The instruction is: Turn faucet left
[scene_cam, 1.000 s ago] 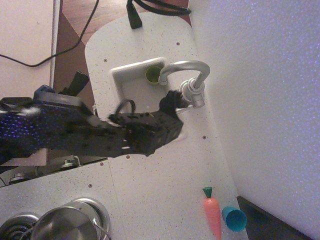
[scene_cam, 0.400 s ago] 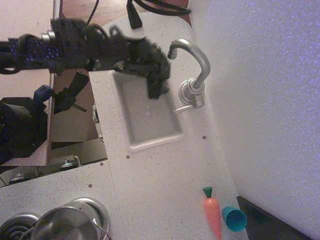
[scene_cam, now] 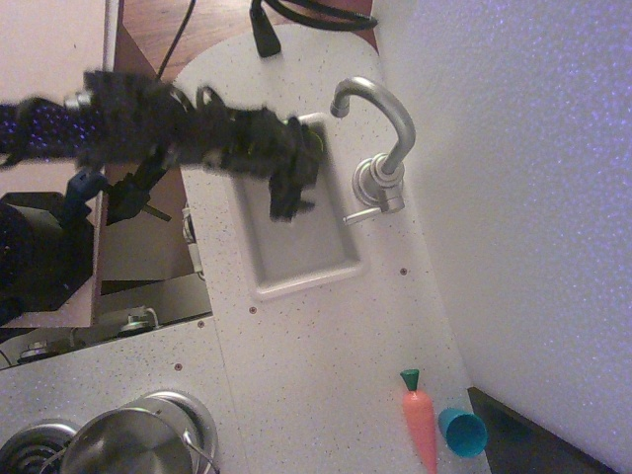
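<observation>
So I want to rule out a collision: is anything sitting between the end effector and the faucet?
Nothing visible. The end effector hangs over the sink, and only bare basin and rim separate it from the faucet.

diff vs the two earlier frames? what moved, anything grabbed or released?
A second ago the gripper sat against the faucet base, with the spout pointing over the sink. The spout has since swung toward the top of the picture, and the arm has crossed to the upper left and is now drawing back from the faucet, blurred. It holds nothing visible. The carrot, blue cup and pot are unmoved.
</observation>
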